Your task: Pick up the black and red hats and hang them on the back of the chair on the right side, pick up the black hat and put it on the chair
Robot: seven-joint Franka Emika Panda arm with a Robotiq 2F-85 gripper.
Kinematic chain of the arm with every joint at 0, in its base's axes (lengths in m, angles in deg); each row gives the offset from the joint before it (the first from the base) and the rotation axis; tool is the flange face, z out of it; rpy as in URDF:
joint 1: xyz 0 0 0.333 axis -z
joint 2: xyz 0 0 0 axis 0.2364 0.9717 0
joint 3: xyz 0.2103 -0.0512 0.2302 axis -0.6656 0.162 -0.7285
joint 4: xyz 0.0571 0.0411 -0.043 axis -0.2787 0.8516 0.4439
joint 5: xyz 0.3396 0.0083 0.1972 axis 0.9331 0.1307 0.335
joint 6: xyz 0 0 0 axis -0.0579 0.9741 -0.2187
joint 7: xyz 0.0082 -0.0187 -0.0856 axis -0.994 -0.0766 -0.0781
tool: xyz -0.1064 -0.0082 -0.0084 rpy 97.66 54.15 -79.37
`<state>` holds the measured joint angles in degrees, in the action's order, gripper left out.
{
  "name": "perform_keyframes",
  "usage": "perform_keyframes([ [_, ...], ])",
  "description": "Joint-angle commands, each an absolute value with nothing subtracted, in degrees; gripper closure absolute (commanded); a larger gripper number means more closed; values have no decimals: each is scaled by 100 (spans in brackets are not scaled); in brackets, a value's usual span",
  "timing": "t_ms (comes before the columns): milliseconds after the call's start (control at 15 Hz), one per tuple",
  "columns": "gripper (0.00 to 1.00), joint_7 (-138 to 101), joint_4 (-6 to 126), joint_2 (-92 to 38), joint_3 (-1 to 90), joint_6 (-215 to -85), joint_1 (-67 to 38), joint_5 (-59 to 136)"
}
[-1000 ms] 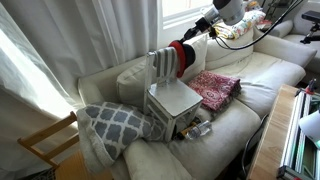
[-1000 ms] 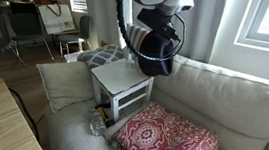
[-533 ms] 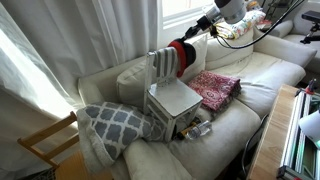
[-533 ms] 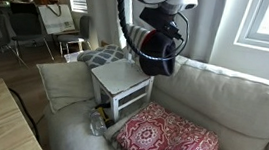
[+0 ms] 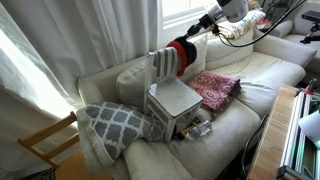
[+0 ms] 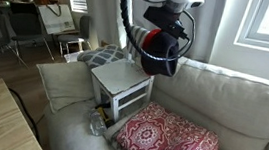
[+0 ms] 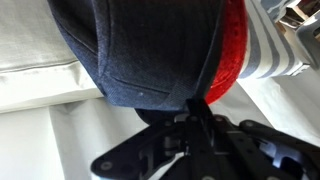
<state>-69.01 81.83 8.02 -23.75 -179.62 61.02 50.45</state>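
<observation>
My gripper (image 7: pixel 196 112) is shut on the rim of the black hat (image 7: pixel 140 45), which fills the top of the wrist view. In both exterior views the black hat (image 6: pixel 158 57) (image 5: pixel 190 54) hangs from the gripper (image 6: pixel 165 32) in the air beside the back of the chair (image 5: pixel 160 66). The red hat (image 5: pixel 177 56) (image 6: pixel 154 37) (image 7: pixel 230 55) sits against the right end of the chair back, right behind the black hat. The chair's pale seat (image 5: pixel 175 97) (image 6: pixel 122 79) is bare, below and beside the held hat.
The chair stands on a cream sofa (image 6: pixel 232 100). A pink patterned cloth (image 5: pixel 212 88) (image 6: pixel 168 139) lies on the cushion beside it. A grey patterned pillow (image 5: pixel 115 122) (image 6: pixel 101 54) lies on the other side. A light-wood chair (image 5: pixel 45 140) and curtains (image 5: pixel 40 60) are nearby.
The arm has drifted slightly up and away from the chair with the black hat still gripped. The red hat and chair have not moved.
</observation>
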Motion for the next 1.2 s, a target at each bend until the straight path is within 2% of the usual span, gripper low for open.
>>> perform_keyframes([
  [0, 99, -6830, 8151, 623, -2304, -17740, 6205, 4790],
  [1133, 99, -7145, 8158, -147, -1852, -17315, 6515, 4604],
])
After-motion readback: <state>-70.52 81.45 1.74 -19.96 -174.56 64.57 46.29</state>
